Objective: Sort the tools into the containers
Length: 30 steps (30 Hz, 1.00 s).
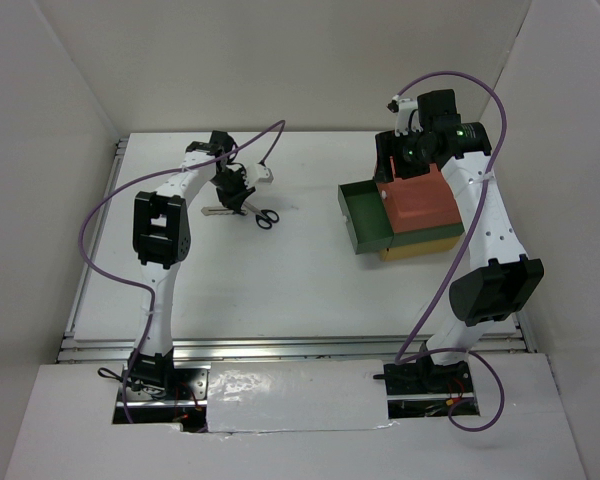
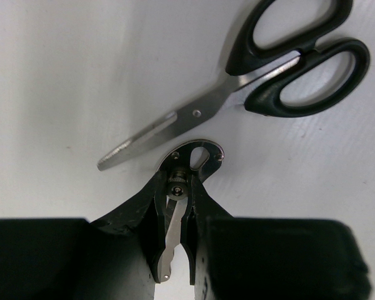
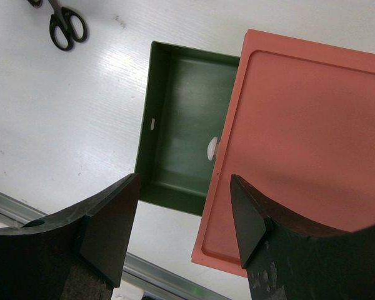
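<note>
The left gripper (image 1: 234, 194) is over the far left part of the desk (image 1: 280, 290), its fingers (image 2: 151, 212) pinched shut on the thin silver bar (image 2: 199, 155). The bar runs between the fingers, its rounded head sticking out past the tips. I cannot tell whether the bar is off the desk. The scissors (image 1: 265, 217) lie flat and closed just beside that head, apart from it, blades toward the gripper and black handles toward the right edge.

The stack stands near the far right corner: red box (image 1: 420, 195) on top, green drawer (image 1: 364, 215) pulled out toward the left edge, yellow box (image 1: 420, 248) at the bottom. The right gripper (image 3: 184, 181) hangs above the stack, jaws spread wide and holding nothing, over the line where the red box meets the green drawer
</note>
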{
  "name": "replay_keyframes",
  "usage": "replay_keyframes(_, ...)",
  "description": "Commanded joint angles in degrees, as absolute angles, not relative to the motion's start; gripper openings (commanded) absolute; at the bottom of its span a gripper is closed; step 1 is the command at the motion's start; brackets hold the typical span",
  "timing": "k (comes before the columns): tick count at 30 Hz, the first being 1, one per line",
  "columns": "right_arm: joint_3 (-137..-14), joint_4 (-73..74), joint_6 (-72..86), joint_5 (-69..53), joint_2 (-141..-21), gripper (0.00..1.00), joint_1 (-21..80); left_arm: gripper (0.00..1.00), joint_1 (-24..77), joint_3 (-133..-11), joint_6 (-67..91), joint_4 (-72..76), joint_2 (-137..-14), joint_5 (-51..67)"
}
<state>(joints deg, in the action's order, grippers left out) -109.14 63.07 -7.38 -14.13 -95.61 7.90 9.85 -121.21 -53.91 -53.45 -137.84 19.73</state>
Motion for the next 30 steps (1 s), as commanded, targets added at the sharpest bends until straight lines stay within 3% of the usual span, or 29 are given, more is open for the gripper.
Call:
replay_keyframes(1,-109.3,61.6,-7.6,-14.2,-93.8,0.67,8.0,0.0,9.8,-119.6,-50.6,-54.5,-131.8,21.5)
replay_keyframes(14,-109.7,61.3,-7.1,-14.3,-93.6,0.67,8.0,0.0,12.8,-122.0,-39.6,-54.2,-125.3,23.5)
replay_keyframes(21,-109.1,60.1,-6.2,-13.4,-92.6,0.67,8.0,0.0,14.2,-122.8,-20.5,-46.3,-120.4,30.2)
replay_keyframes(24,-108.8,58.6,-5.2,-13.0,-91.7,0.72,7.6,0.0,15.9,-120.9,-7.5,-37.9,-115.8,30.1)
replay_keyframes(25,-108.5,57.8,-4.7,-12.8,-91.0,0.81,7.5,0.0,17.0,-119.0,-4.6,-35.7,-114.8,29.1)
replay_keyframes(26,-108.5,57.6,-4.5,-12.7,-90.6,0.85,7.4,0.0,17.6,-117.8,-1.7,-33.3,-113.5,28.6)
replay_keyframes(30,-109.0,56.7,-3.6,-12.7,-89.1,0.9,7.2,0.0,20.9,-110.9,15.9,-22.4,-107.6,20.6)
